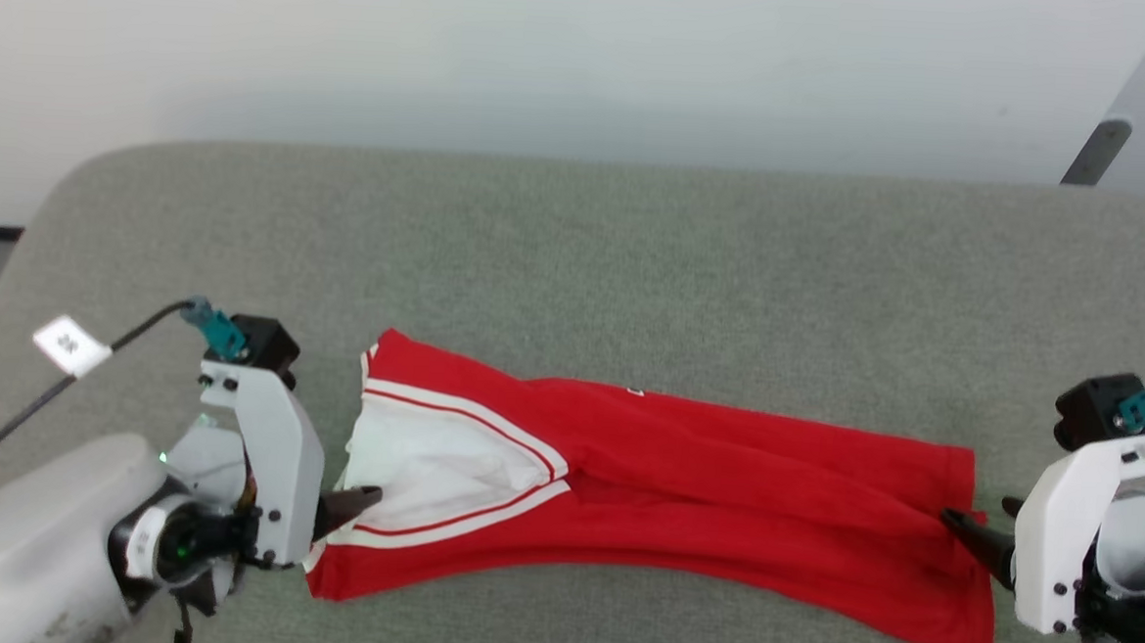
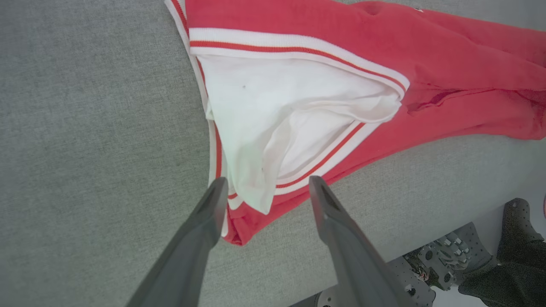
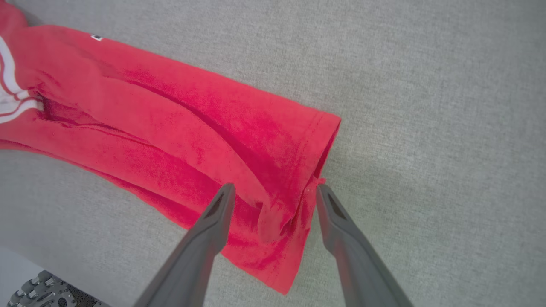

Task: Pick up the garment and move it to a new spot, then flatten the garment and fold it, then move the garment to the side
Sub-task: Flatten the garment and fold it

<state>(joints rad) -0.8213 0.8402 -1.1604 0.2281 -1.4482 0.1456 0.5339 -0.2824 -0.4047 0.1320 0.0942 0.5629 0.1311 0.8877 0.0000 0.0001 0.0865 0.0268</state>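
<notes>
The garment (image 1: 682,484), a red jersey with white sleeve cloth and striped trim, lies stretched in a long folded band across the near part of the grey table. Its white sleeve end (image 2: 290,115) points toward my left gripper (image 2: 264,187), whose fingers stand open astride the trimmed corner. My left gripper (image 1: 357,501) sits at the cloth's left edge in the head view. At the other end, the red hem (image 3: 298,170) lies between the spread fingers of my right gripper (image 3: 273,192). In the head view my right gripper (image 1: 973,534) is above the middle of the hem end, open.
The grey fabric-covered table (image 1: 576,263) stretches wide behind the jersey with free room. A white tag on a black cable (image 1: 70,344) hangs at the left. Beyond the table's near edge, dark shoes and a wheeled base (image 2: 469,260) show on the floor.
</notes>
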